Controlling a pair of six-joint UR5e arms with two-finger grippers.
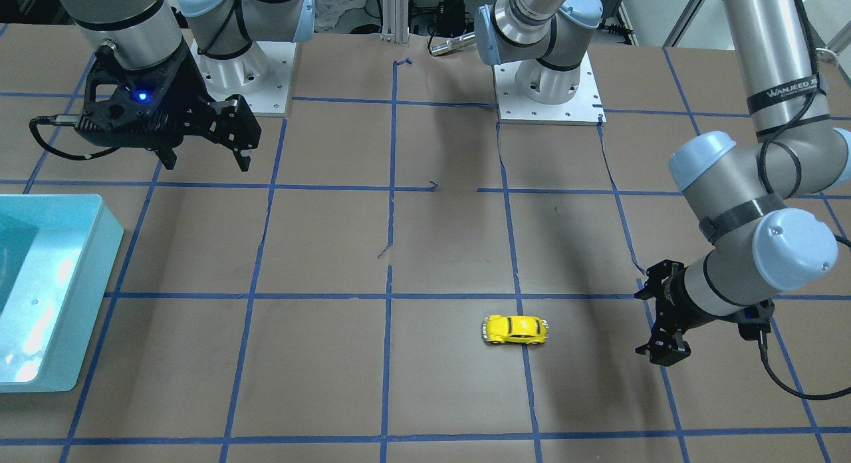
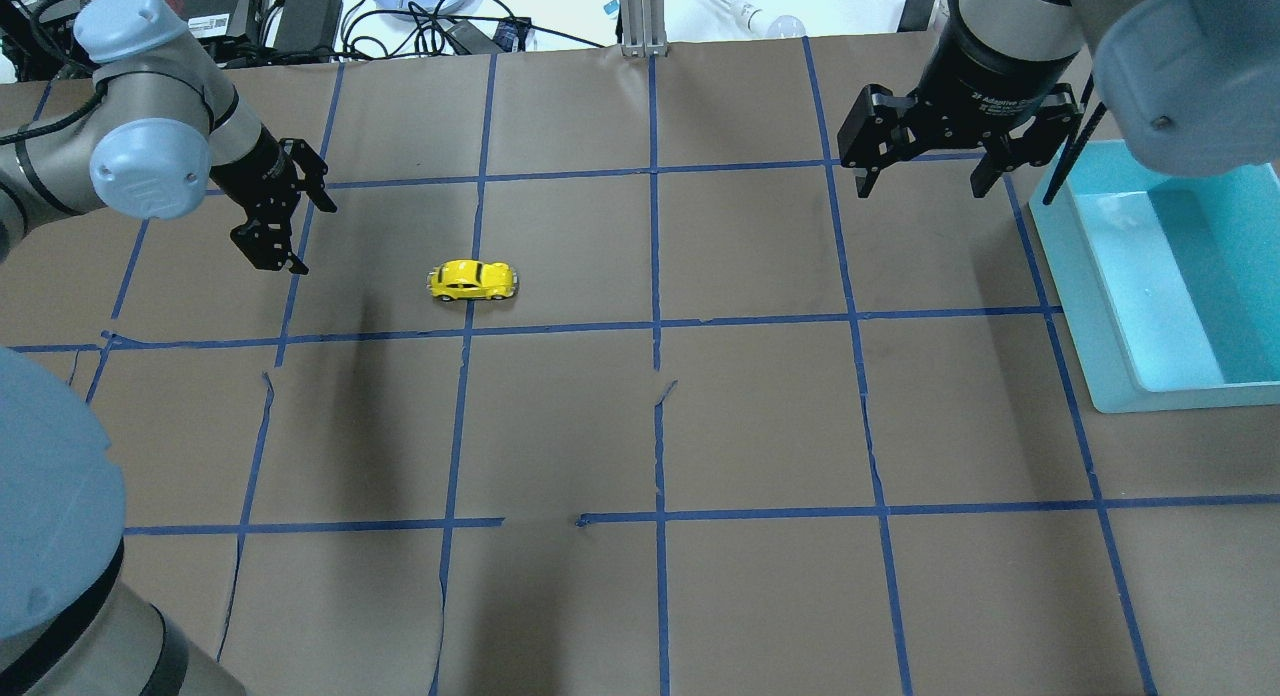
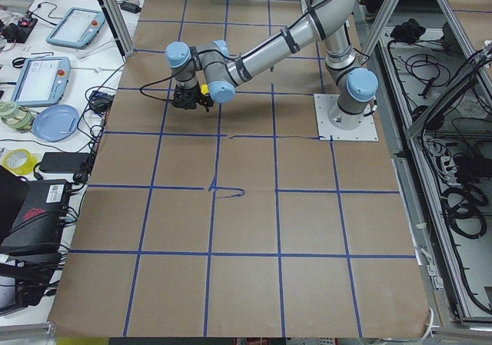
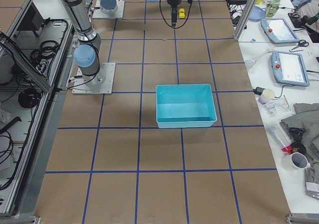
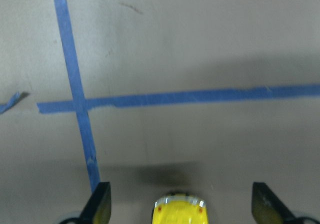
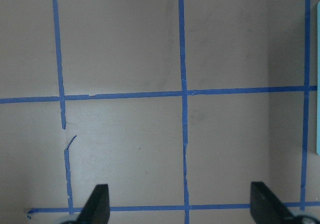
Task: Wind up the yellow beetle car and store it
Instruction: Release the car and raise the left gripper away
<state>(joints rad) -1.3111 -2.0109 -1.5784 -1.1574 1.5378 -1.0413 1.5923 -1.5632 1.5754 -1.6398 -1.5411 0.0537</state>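
Note:
The yellow beetle car (image 2: 473, 280) stands on its wheels on the brown paper, left of the table's middle; it also shows in the front view (image 1: 515, 330). My left gripper (image 2: 308, 231) is open and empty, a short way to the car's left, pointing down. In the left wrist view the car (image 5: 181, 211) shows at the bottom edge, between the spread fingers (image 5: 100, 206). My right gripper (image 2: 920, 188) is open and empty, hanging above the table at the far right, away from the car.
A light blue bin (image 2: 1100, 276) stands at the table's right edge, just right of the right gripper; it also shows in the front view (image 1: 80, 303). Blue tape lines grid the brown paper. Cables and dishes lie beyond the far edge.

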